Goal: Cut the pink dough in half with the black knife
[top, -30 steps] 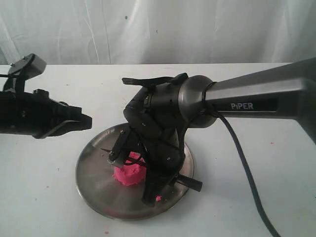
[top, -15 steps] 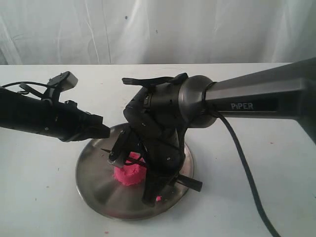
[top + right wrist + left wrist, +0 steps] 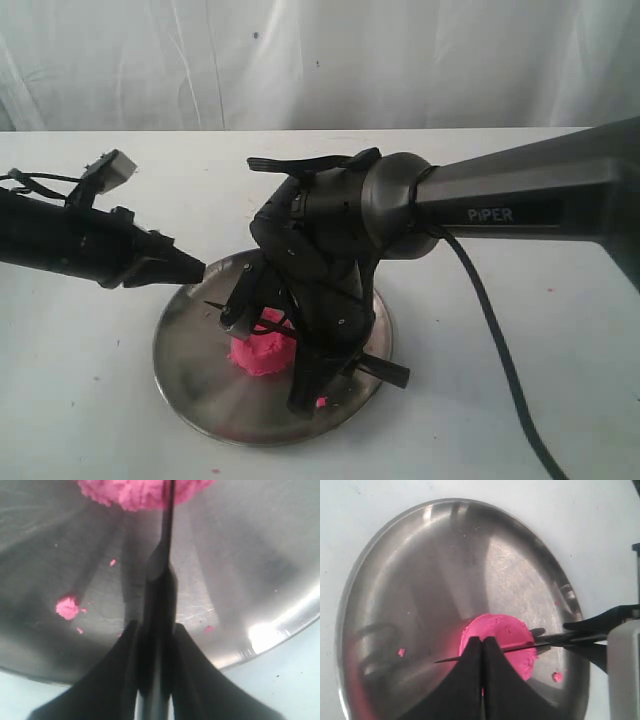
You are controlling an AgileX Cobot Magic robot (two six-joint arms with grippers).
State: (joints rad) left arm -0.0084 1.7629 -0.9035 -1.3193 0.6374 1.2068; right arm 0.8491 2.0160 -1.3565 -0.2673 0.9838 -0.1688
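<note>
Pink dough [image 3: 497, 642] on steel plate [image 3: 420, 580] (one mound), black knife [image 3: 520, 645] across it, pinched by right gripper [image 3: 155, 645]; left gripper [image 3: 482, 650] jaws pressed together.

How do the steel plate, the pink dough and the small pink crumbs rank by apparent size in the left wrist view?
Largest to smallest, as they look there:
1. Steel plate, filling most of the frame.
2. Pink dough, one round mound with the black knife laid across it.
3. The crumbs and; those two look about alike, so unranked.

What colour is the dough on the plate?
Bright pink dough, clearest in the left wrist view.
</note>
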